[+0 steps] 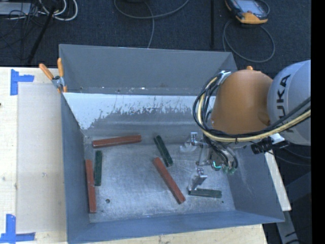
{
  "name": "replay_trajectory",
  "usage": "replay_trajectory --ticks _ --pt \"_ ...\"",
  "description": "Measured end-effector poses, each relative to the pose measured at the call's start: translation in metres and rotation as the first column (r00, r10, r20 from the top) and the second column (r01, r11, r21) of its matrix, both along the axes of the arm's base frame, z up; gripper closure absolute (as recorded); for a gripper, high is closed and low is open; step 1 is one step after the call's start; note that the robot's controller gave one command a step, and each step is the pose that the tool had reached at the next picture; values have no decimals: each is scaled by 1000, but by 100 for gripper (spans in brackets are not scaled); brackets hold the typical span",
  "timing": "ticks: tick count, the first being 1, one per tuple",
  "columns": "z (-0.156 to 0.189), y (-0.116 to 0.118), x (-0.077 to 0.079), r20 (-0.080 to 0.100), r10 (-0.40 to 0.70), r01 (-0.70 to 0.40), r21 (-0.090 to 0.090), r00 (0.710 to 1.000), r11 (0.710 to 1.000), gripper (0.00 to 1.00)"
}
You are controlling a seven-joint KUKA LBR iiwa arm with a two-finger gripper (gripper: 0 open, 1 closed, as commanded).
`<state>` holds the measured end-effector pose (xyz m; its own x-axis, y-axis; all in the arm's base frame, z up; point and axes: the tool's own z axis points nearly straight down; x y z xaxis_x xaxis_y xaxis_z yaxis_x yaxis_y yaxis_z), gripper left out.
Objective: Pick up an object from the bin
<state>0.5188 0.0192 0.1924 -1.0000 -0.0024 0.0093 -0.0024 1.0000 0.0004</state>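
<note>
In the bin [142, 80], the claw [199, 179] hangs over a short stick [208, 192], right of a slanted stick [168, 180].

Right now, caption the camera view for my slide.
End effector just above a dark green stick at the bin's right, beside a long red stick.

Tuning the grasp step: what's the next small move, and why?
Probably a short descent: the gripper hangs right by the dark green stick lying flat near the right wall of the bin, with the long red stick just to its left.
</note>
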Motion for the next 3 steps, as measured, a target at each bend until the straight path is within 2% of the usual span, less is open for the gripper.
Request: replay_trajectory --ticks 1,2,3 --pt "4 0 2 8 0 0 0 1000 1000 0" --pt "-37 -21 -21 13 75 -75 0 997 997 0" --pt "-92 -47 -29 7 191 -191 1 982 982 100"
